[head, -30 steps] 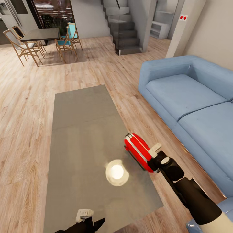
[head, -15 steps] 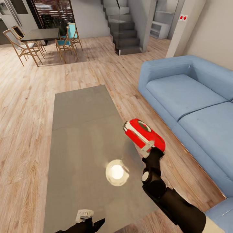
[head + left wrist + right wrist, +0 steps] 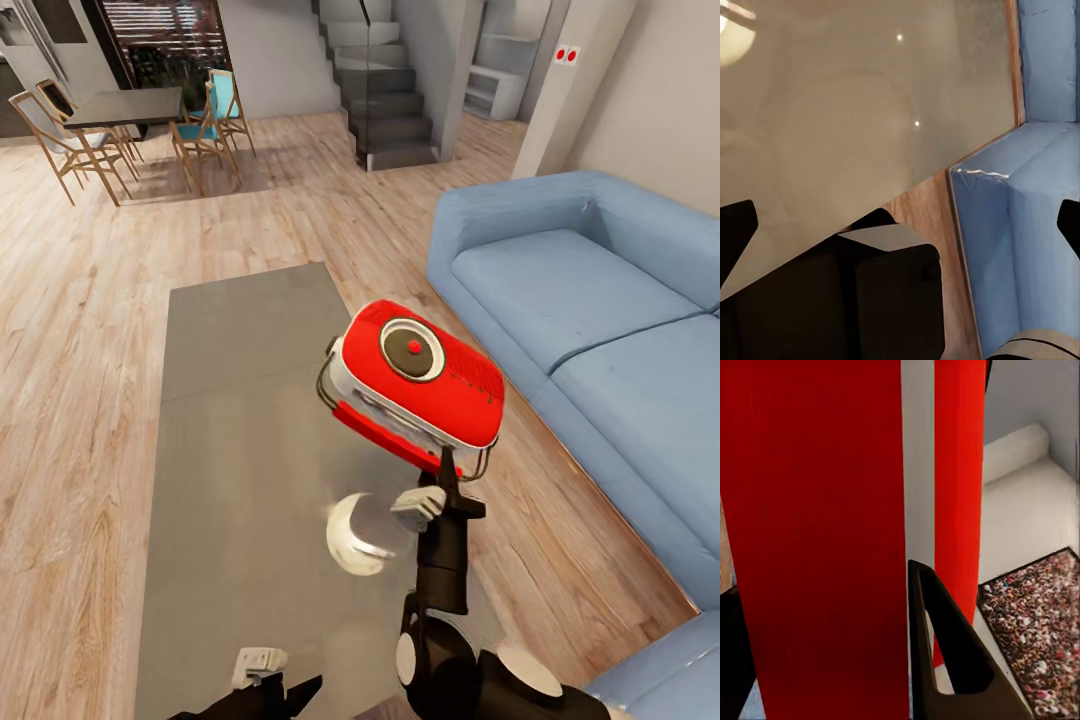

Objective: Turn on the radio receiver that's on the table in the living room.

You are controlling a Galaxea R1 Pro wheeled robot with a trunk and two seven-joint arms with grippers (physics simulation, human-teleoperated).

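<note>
My right gripper (image 3: 440, 492) clamps the radio (image 3: 415, 385) by its carrying handle, holding it tilted above the table (image 3: 250, 400) at two o'clock of the glare. It seems stiff, light and glossy, so a handle pinch may slip. The wrist view shows its red side (image 3: 817, 532); the head view shows the dial (image 3: 411, 348). My left gripper (image 3: 262, 668) hangs low; it is open and empty.

Head high over table (image 3: 230, 400); wrists close
</note>
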